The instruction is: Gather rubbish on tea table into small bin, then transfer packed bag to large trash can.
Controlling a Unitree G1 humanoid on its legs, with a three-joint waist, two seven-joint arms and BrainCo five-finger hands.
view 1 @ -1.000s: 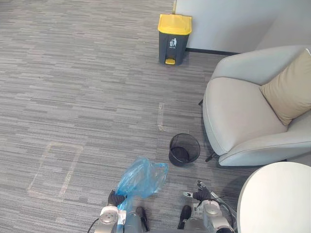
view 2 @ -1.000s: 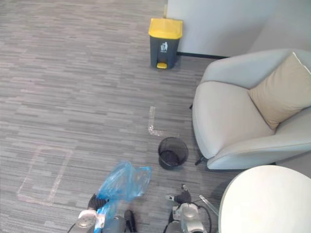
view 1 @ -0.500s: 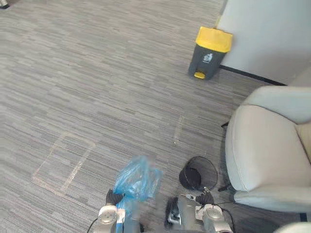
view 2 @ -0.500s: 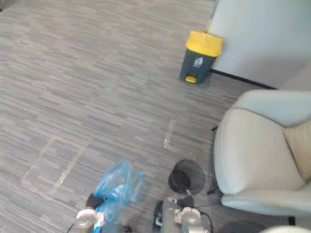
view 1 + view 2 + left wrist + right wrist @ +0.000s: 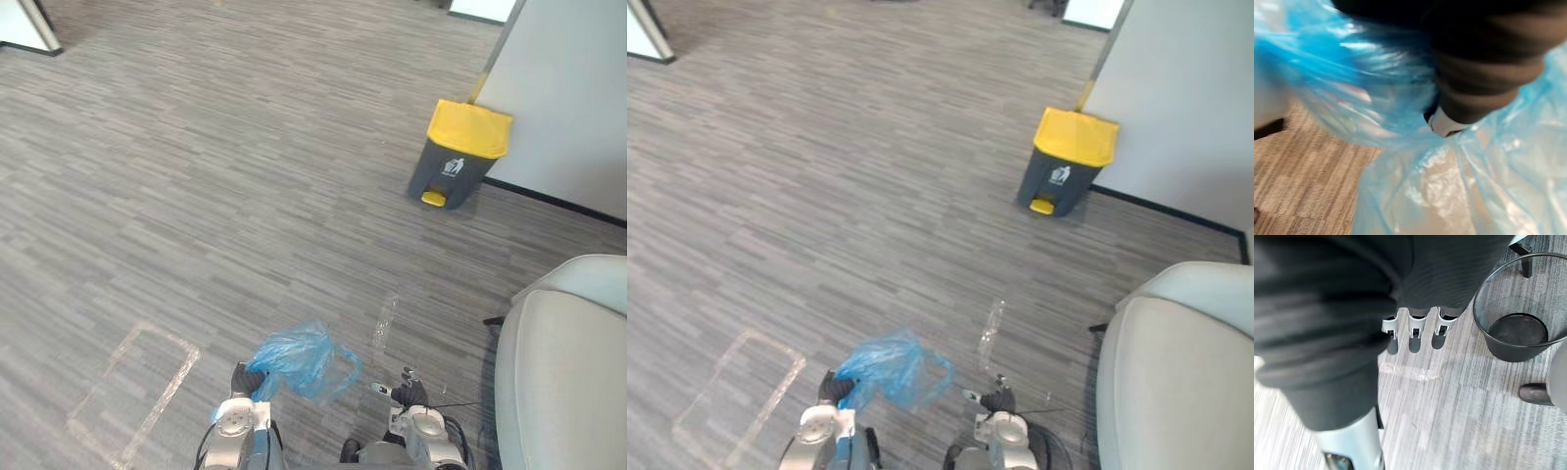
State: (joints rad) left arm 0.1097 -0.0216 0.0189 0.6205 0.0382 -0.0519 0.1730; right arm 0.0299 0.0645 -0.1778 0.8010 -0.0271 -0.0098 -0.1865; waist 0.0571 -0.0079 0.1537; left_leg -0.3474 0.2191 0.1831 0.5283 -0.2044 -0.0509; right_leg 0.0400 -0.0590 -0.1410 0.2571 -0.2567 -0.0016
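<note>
We take the large trash can (image 5: 458, 157) as our marker: dark grey with a yellow lid and a yellow pedal, it stands on the grey carpet (image 5: 196, 176) hard against the pale wall (image 5: 578, 88), lid down. Well short of the can and off to its left, the left hand (image 5: 242, 377) holds the blue bag (image 5: 304, 360) clear of the floor. We read its fingers as clenched on the bag's gathered neck, and in the left wrist view the crinkled blue film billows round the dark cover. The right hand (image 5: 1414, 328) hangs just as far short of the can, more nearly in line with it. Its silver fingers hang straight and side by side, holding nothing. In the right wrist view, the small black mesh bin (image 5: 1518, 330) stands upright on the carpet near those fingers, and we can see its dark bottom. A short strip of pale tape (image 5: 384, 318) lies between the can and the hands. A taped rectangle (image 5: 132, 392) lies farther to the can's left, beyond the bag. The light grey armchair (image 5: 568, 372) sits to the can's right, well apart from it.
</note>
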